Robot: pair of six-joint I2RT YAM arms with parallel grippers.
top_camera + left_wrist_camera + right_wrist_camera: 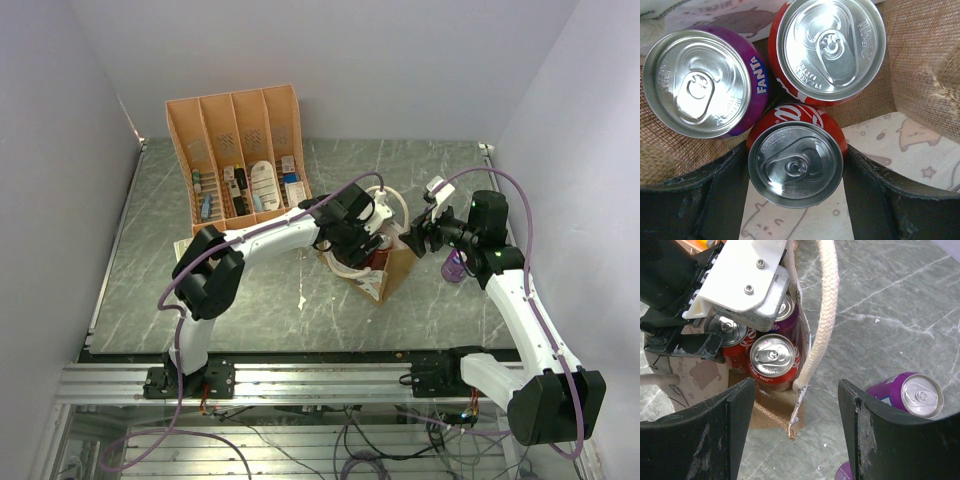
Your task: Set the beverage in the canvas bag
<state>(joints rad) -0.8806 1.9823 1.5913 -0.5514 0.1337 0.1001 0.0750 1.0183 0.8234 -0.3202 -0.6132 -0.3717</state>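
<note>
The canvas bag (pixel 395 272) stands mid-table, tan with cream handles (pixel 826 305). My left gripper (pixel 362 243) reaches down into it, and its black fingers (pixel 720 200) are open on both sides of a red Coca-Cola can, the beverage (pixel 796 165), so my left gripper (pixel 796 167) is not shut on it. A second red can (pixel 830 47) and a purple Fanta can (pixel 697 82) stand upright beside it against the burlap wall (pixel 920 60). My right gripper (pixel 796 400) hovers open at the bag's right corner (pixel 799 405), straddling the rim without touching it.
An orange slotted organiser (pixel 240 150) with small items stands at the back left. A purple can (pixel 912 395) (pixel 455 268) stands on the marble table (pixel 150 280) just right of the bag, also visible beside my right arm.
</note>
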